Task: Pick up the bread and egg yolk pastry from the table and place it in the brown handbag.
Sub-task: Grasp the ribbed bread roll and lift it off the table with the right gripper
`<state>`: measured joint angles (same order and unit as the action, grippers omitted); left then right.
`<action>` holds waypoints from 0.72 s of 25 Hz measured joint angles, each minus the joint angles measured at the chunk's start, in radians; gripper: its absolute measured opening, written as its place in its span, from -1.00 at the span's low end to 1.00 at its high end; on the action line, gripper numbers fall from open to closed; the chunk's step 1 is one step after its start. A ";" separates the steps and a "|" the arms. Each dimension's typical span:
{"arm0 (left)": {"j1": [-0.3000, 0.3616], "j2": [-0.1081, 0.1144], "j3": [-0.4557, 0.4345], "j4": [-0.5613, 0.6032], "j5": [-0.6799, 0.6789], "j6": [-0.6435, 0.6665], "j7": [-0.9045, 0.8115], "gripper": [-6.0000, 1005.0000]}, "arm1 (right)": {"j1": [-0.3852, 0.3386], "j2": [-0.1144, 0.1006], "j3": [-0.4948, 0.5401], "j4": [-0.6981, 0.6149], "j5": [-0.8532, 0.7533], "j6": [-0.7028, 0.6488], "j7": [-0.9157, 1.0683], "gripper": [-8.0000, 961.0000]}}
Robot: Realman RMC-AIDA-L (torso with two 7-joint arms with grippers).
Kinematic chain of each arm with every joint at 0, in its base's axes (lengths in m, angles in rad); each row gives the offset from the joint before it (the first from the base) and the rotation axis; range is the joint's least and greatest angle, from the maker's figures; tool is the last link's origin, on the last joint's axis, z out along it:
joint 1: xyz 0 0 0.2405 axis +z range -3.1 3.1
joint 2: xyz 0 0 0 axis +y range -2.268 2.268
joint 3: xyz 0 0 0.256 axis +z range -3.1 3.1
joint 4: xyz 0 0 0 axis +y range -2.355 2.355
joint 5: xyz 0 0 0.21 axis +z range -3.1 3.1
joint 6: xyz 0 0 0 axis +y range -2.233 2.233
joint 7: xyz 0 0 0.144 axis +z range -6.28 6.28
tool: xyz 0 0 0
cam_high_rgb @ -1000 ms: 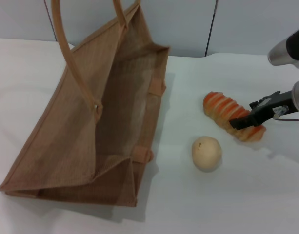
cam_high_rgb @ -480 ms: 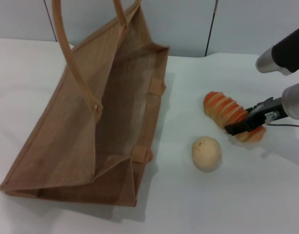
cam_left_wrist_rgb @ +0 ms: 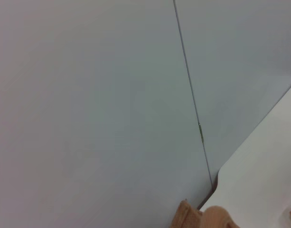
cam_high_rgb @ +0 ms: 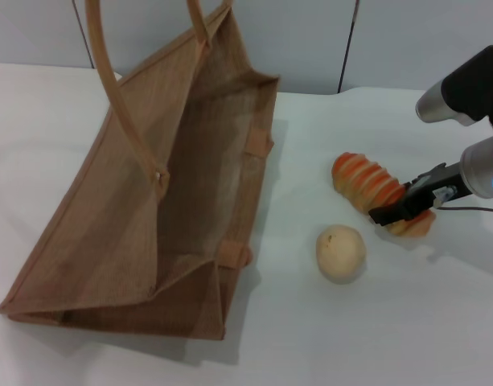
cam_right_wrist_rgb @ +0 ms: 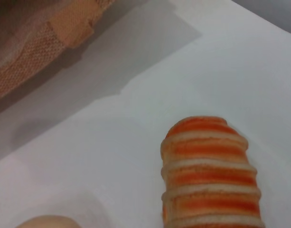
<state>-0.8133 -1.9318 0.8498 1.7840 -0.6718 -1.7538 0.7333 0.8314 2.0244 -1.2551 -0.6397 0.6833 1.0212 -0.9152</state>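
Orange-and-cream striped bread (cam_high_rgb: 373, 191), pale beige pastry (cam_high_rgb: 340, 252), tan-brown handbag (cam_high_rgb: 109, 233)

Head view: high, looking forward and down across table (cam_high_rgb: 439, 338), taking in whole bag (cam_high_rgb: 149, 209), bread (cam_high_rgb: 373, 191), pastry (cam_high_rgb: 341, 252), right gripper (cam_high_rgb: 391, 212), wall at far edge

Right wrist view: low, very near, facing along bread (cam_right_wrist_rgb: 211, 175) toward bag corner (cam_right_wrist_rgb: 45, 38); pastry (cam_right_wrist_rgb: 45, 222) barely in frame; shares all three with head view

Left wrist view: aimed mostly at wall (cam_left_wrist_rgb: 88, 95), only table's far edge (cam_left_wrist_rgb: 259, 175) and tan scrap in frame
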 joint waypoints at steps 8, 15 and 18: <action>0.001 -0.002 0.000 0.000 0.000 0.002 0.005 -0.75 | 0.000 0.001 -0.011 -0.006 -0.005 0.004 0.007 0.49; -0.001 0.000 0.000 0.000 0.000 0.002 0.004 -0.75 | 0.000 -0.001 -0.012 -0.010 -0.005 0.001 0.011 0.40; -0.001 0.000 0.000 0.000 0.000 0.002 0.005 -0.75 | 0.001 0.000 -0.012 -0.017 -0.004 0.001 0.010 0.36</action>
<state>-0.8146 -1.9318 0.8498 1.7839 -0.6719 -1.7518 0.7380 0.8322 2.0248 -1.2671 -0.6570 0.6789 1.0224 -0.9053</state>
